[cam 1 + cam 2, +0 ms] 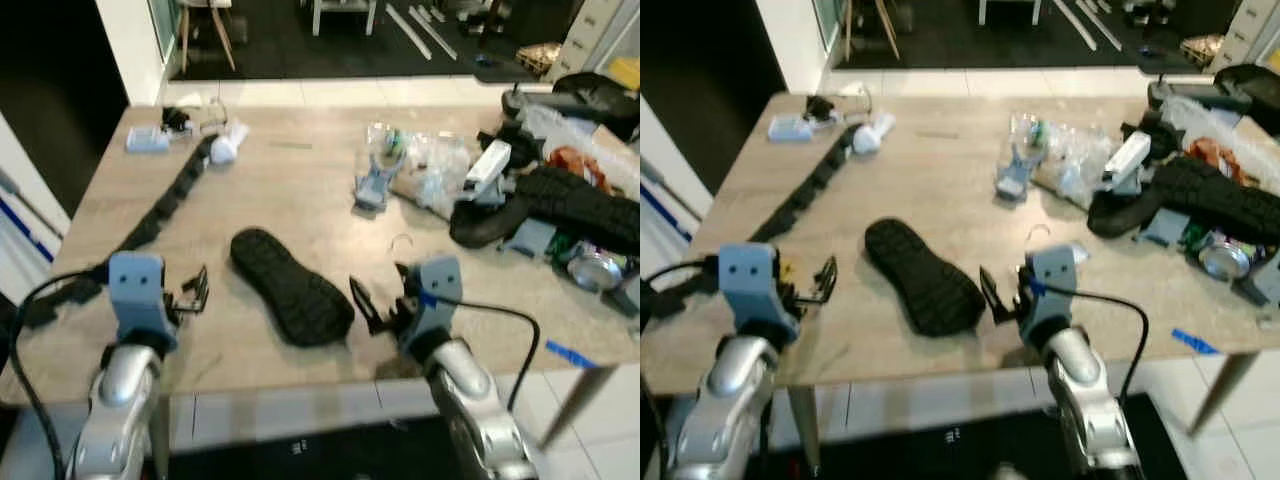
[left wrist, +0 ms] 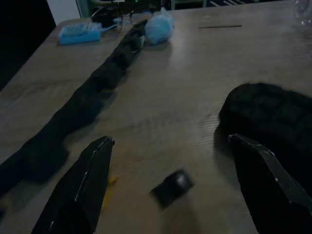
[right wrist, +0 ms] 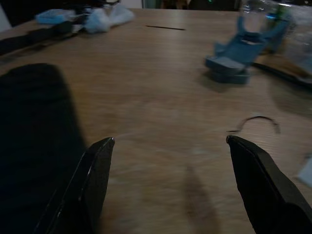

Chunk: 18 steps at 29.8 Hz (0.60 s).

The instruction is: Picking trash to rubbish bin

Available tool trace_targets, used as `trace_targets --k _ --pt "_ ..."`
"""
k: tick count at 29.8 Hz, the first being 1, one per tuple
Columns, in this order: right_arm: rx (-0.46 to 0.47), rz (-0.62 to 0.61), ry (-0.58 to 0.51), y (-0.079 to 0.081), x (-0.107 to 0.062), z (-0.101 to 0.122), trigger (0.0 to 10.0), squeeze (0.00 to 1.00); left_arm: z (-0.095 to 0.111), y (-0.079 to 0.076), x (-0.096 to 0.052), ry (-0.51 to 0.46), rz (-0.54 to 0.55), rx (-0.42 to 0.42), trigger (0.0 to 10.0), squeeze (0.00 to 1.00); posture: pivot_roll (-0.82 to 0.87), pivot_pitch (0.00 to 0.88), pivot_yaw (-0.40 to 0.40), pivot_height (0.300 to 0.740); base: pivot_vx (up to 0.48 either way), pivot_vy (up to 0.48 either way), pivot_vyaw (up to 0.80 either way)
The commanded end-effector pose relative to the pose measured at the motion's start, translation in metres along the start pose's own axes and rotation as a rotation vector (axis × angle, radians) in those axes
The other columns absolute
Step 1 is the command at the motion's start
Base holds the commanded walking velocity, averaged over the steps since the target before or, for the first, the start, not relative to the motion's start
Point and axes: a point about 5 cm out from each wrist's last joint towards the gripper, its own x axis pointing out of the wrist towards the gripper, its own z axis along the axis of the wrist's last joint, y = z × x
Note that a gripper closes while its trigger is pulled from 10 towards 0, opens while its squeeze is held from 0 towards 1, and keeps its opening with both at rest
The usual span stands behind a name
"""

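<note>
- Left gripper [image 1: 193, 290]: low over the near edge of the wooden table [image 1: 300, 190], lower left of the head view. Fingers spread wide, nothing between them.
- Right gripper [image 1: 372, 305]: lower centre-right of the head view, just beside the near end of the black sole-shaped piece [image 1: 290, 285]. Fingers spread wide, nothing held.
- Task object, as judged: the black sole-shaped piece lying flat at centre frame, between the two grippers. No rubbish bin can be made out.
- Orientation: its long axis runs diagonally, from upper left (far end) to lower right (near end), the near end pointing toward the right gripper. The treaded face is up.
- Small black fragment [image 2: 171, 186]: on the table between the left fingers in the left wrist view; identity cannot be told.
- Other items: long black strip [image 1: 165, 200] running along the left of the frame; clear plastic wrapping [image 1: 425, 165] and a pile of dark clutter [image 1: 560, 205] at upper right.
- Risk 1: a grasp across the wide middle of the sole may exceed the finger opening; the piece would slide rather than lift.
- Risk 2: the flat, low profile leaves little edge to pinch; fingertips may scrape the table.
- Risk 3: a push from the right gripper may rotate the piece or drive it toward the left gripper.
- Risk 4: the left fingers may close on the fragment instead of the intended item.
</note>
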Motion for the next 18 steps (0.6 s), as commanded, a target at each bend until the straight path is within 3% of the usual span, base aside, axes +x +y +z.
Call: trace_targets --k 1,18 --pt "-0.003 -0.008 0.018 -0.0021 -0.0022 -0.0044 10.0 0.00 -0.0064 0.0006 -0.0031 0.026 0.013 -0.011 10.0 0.00 0.01 0.139 -0.016 0.740 0.000 0.000 0.00" --pt "0.018 0.032 0.008 0.0034 -0.0023 -0.0024 10.0 0.00 -0.0006 0.0070 -0.0064 -0.010 0.006 0.016 10.0 0.00 0.01 0.132 -0.022 0.740 0.000 0.000 0.00"
